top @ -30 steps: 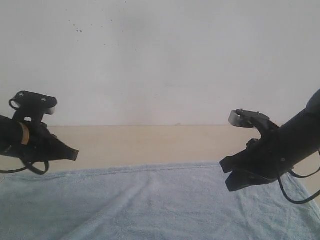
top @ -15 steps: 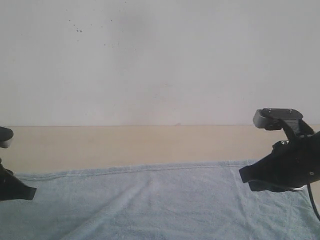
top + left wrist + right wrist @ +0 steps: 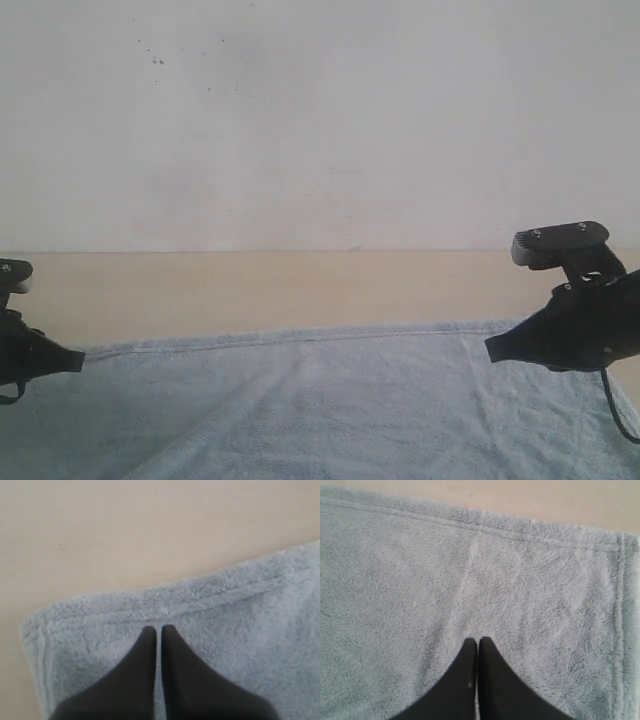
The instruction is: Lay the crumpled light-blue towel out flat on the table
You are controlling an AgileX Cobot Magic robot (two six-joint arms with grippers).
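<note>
While the towel [image 3: 320, 400] lies flat, the table [image 3: 300, 285] meets a white wall [image 3: 320, 120].

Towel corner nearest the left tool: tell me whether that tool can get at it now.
Probably yes. The left tool is shut, over the towel just inside that corner, with nothing between them. It would need to open before gripping.
</note>
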